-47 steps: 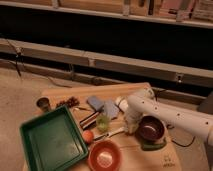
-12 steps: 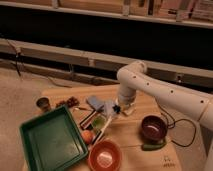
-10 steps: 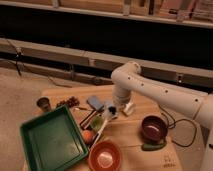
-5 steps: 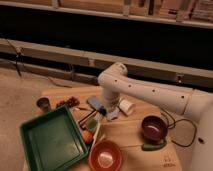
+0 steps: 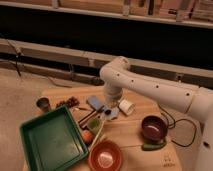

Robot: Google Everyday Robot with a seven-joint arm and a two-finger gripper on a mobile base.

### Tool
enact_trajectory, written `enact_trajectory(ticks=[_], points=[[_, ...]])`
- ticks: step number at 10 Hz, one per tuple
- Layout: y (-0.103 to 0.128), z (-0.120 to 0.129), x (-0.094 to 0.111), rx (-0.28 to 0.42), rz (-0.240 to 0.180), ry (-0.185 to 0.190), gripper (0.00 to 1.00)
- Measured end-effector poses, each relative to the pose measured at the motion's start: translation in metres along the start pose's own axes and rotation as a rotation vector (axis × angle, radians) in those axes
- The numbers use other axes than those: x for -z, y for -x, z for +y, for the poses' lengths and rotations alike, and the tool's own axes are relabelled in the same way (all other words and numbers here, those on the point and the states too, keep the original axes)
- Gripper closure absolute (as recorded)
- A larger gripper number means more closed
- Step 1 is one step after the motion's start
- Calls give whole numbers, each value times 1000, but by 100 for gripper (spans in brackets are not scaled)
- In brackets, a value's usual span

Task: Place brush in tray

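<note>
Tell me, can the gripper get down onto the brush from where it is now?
No need. The gripper already holds the brush, lifted above the table.

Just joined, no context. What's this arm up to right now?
One white arm reaches across a wooden table; its gripper is above the middle of the table, by a blue cloth. The job is getting the brush into the green tray. The brush is held in the gripper, above the table, and the tray holds nothing. A maroon bowl sits at right.
</note>
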State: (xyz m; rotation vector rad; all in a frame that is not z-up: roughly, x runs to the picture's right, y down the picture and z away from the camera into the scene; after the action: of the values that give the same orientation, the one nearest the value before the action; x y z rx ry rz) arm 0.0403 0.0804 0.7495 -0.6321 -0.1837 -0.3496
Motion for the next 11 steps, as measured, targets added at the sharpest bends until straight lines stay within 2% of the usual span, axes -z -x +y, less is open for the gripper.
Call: enact_trajectory(ticks=[3, 4, 5, 6, 7, 8, 11], points=[[-1, -26, 29, 58, 24, -11, 99], [1, -32, 33, 74, 14, 0, 94], [0, -32, 33, 79, -10, 17, 82], [1, -30, 28, 80, -39, 32, 74], [2, -25, 15, 82, -92, 57, 62], [2, -19, 2, 81, -131, 78, 54], [3, 2, -53, 72, -272, 172, 25]])
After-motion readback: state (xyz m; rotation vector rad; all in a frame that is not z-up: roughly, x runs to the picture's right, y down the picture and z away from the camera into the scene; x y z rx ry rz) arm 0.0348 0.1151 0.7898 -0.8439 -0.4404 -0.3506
